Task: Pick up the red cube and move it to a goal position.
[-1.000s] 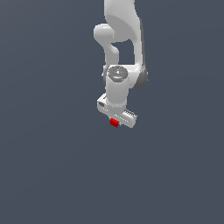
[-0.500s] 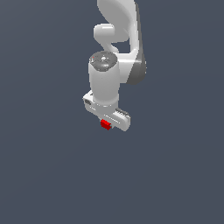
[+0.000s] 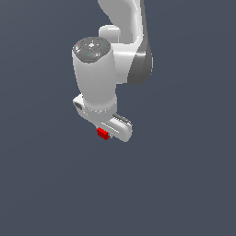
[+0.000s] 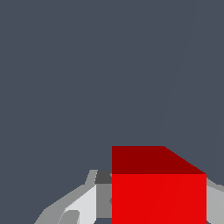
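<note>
A: End effector is clamped on the red cube — compared with 1 second ago, the arm has swung toward the exterior view's left.

B: Cube is still pinched between the fingers, so transport to the goal looks underway — no goal marker visible.

A plain, dark slate-grey backdrop is filling the exterior view from edge to edge, and the same flat grey is showing in the wrist view.
</note>
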You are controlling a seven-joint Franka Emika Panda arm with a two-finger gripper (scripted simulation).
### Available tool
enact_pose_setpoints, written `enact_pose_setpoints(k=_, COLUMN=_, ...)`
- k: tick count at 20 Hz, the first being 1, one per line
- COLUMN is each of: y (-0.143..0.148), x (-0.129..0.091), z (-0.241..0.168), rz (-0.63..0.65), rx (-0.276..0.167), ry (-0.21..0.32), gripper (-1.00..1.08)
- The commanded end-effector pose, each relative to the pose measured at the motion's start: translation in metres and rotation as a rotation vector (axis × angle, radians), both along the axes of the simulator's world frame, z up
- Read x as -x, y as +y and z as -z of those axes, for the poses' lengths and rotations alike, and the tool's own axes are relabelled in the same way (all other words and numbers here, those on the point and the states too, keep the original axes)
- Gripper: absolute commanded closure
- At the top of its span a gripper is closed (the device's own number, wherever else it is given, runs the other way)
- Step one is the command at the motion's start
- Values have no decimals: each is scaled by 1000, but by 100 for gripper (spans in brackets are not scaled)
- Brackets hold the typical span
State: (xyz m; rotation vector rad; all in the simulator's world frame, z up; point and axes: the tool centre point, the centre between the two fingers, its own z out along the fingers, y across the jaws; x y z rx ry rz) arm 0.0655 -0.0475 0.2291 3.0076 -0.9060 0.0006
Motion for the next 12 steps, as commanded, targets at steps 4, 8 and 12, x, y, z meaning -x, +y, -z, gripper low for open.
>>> enact_pose_setpoints(k=4, y=-7, x=-12, z=-14, rz=-1, rx=0, ry=0, gripper=108)
enact_pose_setpoints(k=8, y=-9, x=-17, z=-18, rz=-1, rx=0, ry=0, gripper=108)
enact_pose_setpoints(k=12, y=-10, x=-18, z=-20, rz=-1, rx=0, ry=0, gripper=108)
